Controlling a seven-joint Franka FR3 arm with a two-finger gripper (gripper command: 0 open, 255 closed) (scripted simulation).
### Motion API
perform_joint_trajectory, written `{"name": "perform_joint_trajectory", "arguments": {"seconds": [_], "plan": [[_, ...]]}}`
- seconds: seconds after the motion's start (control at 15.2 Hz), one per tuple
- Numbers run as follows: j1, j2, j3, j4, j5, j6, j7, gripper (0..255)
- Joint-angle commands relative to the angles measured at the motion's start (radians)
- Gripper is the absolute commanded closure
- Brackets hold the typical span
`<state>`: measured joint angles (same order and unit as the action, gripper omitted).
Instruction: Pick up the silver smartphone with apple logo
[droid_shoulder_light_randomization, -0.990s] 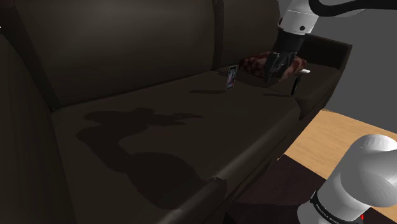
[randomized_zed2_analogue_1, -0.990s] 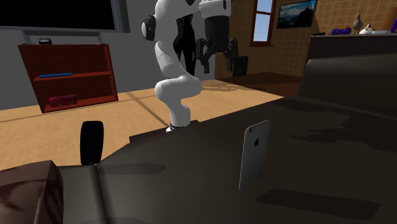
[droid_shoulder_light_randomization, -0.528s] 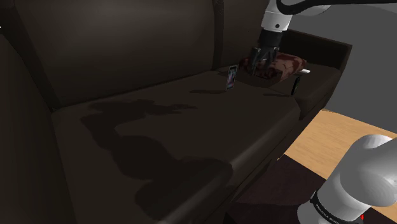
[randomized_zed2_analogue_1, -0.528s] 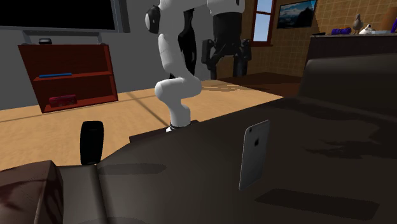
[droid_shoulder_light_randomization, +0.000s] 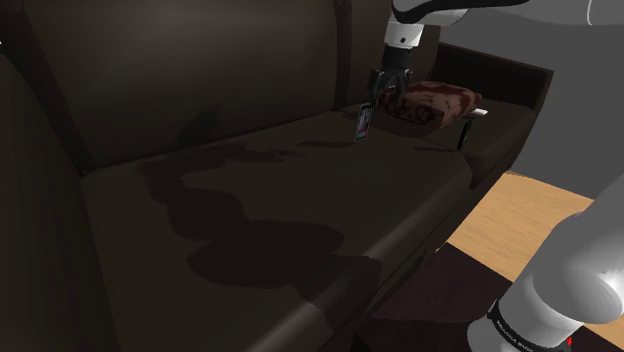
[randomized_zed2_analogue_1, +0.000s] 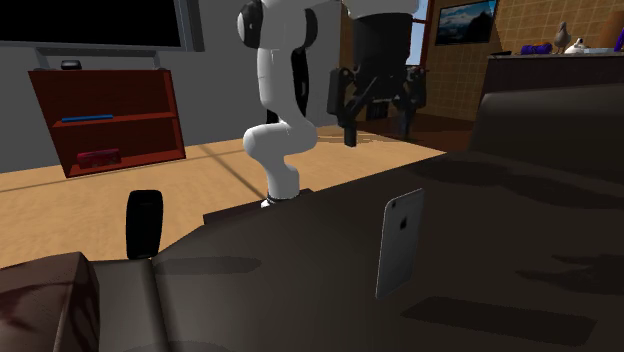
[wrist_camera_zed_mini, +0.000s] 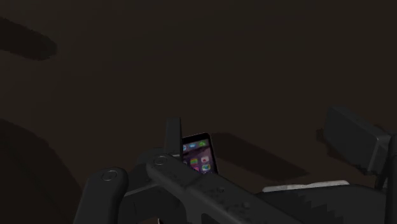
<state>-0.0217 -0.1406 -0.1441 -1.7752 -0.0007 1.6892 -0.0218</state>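
— Nearest first: where's the phone?
— The slim silver smartphone stands upright on the dark brown sofa seat.
— The gripper?
— The black two-finger gripper hangs above, close by, with jaws spread wide and empty. Beyond lies a mottled red cushion.

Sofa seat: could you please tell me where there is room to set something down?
Bare: the stretch of seat from the smartphone toward the shoulder view's lower left. Crowded: around the smartphone, with the gripper above and a reddish cushion beside it.

Arm outstretched, jaws apart, pointing down
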Motion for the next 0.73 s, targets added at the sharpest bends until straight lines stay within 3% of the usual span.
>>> {"name": "perform_joint_trajectory", "arguments": {"seconds": [0.0,0.53,0.66], "plan": [[-0.007,0.087,-0.012,0.091,0.012,-0.016,-0.008,0],[-0.068,0.470,-0.048,0.566,0.083,-0.152,-0.037,0],[-0.066,0.458,-0.047,0.522,0.080,-0.119,-0.037,0]]}}
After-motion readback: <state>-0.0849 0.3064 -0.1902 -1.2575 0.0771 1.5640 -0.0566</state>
